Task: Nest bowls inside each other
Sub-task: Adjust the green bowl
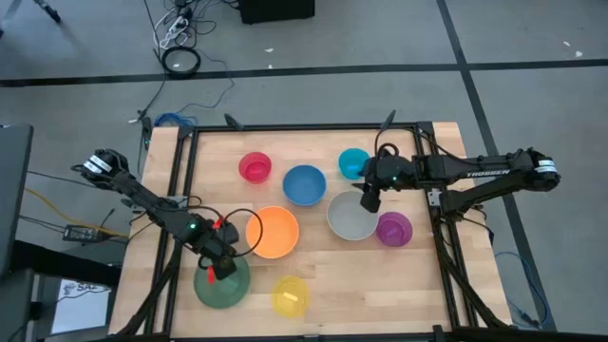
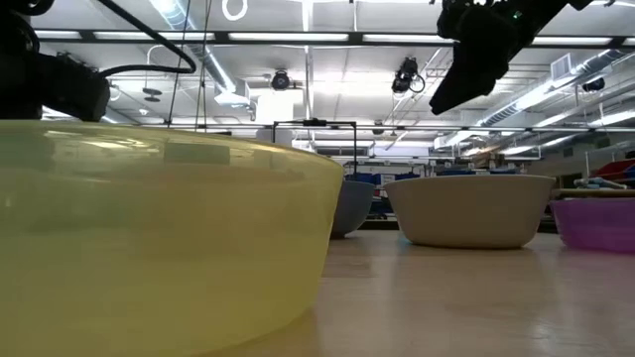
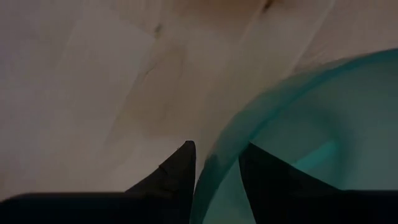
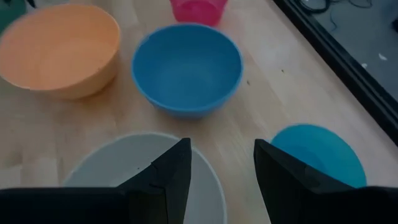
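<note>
Eight bowls stand mouth up on the wooden table: green (image 1: 228, 288) near left, yellow (image 1: 291, 295) at the near edge, orange (image 1: 274, 232), blue (image 1: 304, 184), pink-red (image 1: 255, 168), cyan (image 1: 353, 162), grey (image 1: 352, 218) and purple (image 1: 393, 229). My left gripper (image 1: 219, 267) points down at the green bowl's far rim and is part open around it. My right gripper (image 1: 369, 199) hangs open above the grey bowl's far rim (image 4: 205, 163), well clear of it in the low view, with nothing between its fingers. My left gripper straddles the green bowl's rim (image 3: 214, 169) without gripping it, one finger (image 3: 177, 177) outside the wall and the other inside the hollow. The fingers come from above, pointing steeply down. The bowl's base rests on the table.
The yellow bowl (image 2: 159, 238) fills the low view's near left. A black frame (image 1: 304, 127) runs round the table's edges. Bare wood lies between the yellow bowl and the purple bowl (image 2: 600, 223).
</note>
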You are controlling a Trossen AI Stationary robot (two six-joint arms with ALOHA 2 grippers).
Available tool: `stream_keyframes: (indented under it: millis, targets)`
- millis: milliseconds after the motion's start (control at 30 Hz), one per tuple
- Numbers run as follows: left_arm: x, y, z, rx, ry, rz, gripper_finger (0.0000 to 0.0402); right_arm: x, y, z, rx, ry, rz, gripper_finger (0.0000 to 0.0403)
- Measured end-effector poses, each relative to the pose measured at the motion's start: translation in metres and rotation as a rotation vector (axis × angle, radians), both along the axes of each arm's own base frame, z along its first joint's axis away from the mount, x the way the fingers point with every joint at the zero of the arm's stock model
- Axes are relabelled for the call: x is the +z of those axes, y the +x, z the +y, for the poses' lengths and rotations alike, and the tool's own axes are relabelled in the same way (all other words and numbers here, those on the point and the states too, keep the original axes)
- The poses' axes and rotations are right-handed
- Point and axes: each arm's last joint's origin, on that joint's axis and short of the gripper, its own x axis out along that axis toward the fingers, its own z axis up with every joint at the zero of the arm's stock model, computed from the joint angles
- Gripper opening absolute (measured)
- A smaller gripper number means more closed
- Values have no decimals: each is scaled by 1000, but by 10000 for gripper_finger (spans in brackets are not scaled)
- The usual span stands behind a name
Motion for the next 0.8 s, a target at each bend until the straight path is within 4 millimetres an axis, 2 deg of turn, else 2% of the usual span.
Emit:
stream_keyframes:
  millis: [233, 400, 533, 800]
  targets:
    - [0, 1, -1, -2, -9, -13, 131, 2, 2, 1, 34, 22, -34, 162]
    - [1, 3, -2, -3, -22, -32, 131, 6, 13, 9, 210, 147, -127, 162]
    - [2, 3, -2, -1, -24, -33, 131, 1, 32, 19, 296, 175, -182, 162]
    - [2, 4, -2, -1, -30, -42, 131, -34, 83, 33, 361, 190, -192, 162]
